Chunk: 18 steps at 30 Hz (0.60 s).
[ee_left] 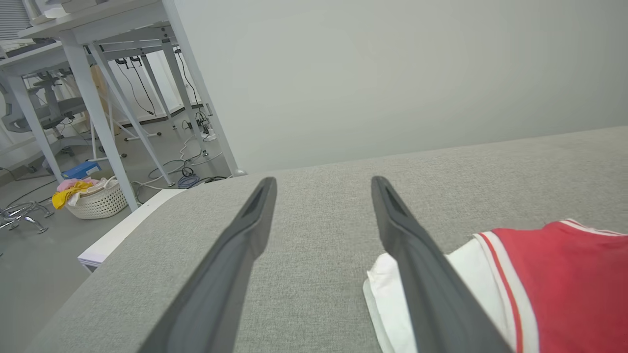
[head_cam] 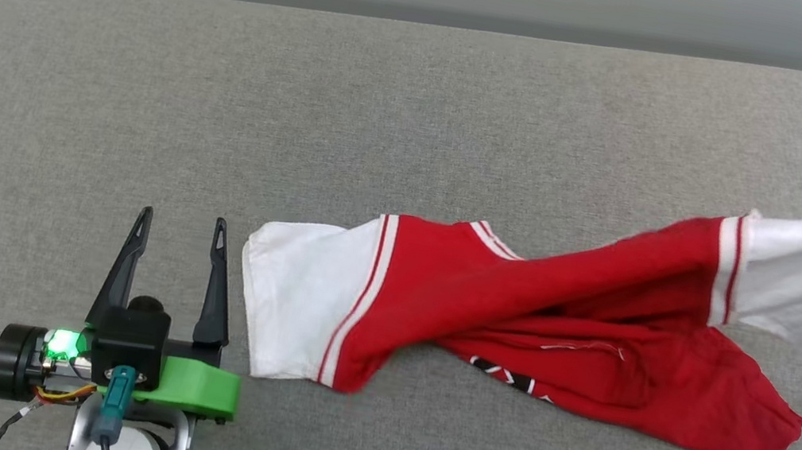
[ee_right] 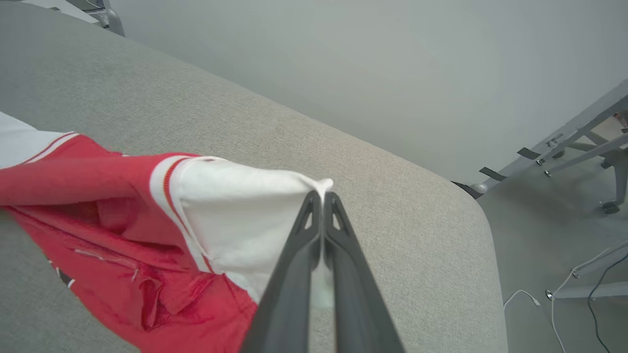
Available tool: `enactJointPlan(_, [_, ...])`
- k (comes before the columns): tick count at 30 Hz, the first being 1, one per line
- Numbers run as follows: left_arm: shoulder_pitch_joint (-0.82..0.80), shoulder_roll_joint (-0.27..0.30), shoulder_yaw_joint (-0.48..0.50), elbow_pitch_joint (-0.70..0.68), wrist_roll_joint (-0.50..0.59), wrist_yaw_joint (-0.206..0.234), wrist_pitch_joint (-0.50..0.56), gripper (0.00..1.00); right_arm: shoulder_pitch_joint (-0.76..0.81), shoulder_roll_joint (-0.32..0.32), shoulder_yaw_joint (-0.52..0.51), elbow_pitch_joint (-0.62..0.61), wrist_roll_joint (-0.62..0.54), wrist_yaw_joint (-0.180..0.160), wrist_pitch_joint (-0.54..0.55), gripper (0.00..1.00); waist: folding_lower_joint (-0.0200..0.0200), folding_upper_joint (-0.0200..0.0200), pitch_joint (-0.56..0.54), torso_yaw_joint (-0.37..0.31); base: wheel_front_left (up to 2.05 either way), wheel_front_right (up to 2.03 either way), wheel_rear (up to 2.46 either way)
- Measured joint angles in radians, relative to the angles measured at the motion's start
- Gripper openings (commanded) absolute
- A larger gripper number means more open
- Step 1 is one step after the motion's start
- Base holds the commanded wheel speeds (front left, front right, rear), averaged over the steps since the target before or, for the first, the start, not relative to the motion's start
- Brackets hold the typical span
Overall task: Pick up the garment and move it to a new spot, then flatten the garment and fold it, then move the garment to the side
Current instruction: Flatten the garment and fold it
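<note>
Our right gripper (ee_right: 322,196) is clamped shut on one white sleeve (ee_right: 235,201), holding it raised so the shirt (head_cam: 515,316) stretches across the grey table (head_cam: 387,110). Our left gripper (head_cam: 182,222) sits wide open and empty just beside the other sleeve (head_cam: 293,296), probably to take it for flattening.

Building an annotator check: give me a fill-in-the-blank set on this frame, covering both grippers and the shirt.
The right gripper has its jaws ____ on the white sleeve of the garment.
The left gripper has its jaws ____ and holds nothing.
The garment's body is ____.
It rests on a ____ fabric surface.
Missing words: shut, open, red, grey.
</note>
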Motion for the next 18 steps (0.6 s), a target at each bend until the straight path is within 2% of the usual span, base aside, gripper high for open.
enactJointPlan(4, [-0.006,-0.007,-0.005,-0.003,0.011,-0.009,0.000,1.00,0.000,0.002,-0.040,0.030,0.012,0.000,0.012,0.00,0.0000,0.0000,0.019,0.001,0.00,0.00,0.00])
enactJointPlan(9, [-0.026,-0.018,-0.008,-0.005,0.015,-0.016,0.000,1.00,-0.030,-0.003,-0.040,0.120,0.035,0.000,0.040,0.00,0.0000,0.0000,0.059,0.017,0.00,0.00,0.00])
enactJointPlan(18, [-0.094,-0.041,-0.021,-0.008,0.022,-0.032,0.000,1.00,-0.225,-0.023,0.006,0.465,0.054,0.000,0.057,0.00,0.0000,0.0000,0.155,0.064,0.00,0.00,0.00])
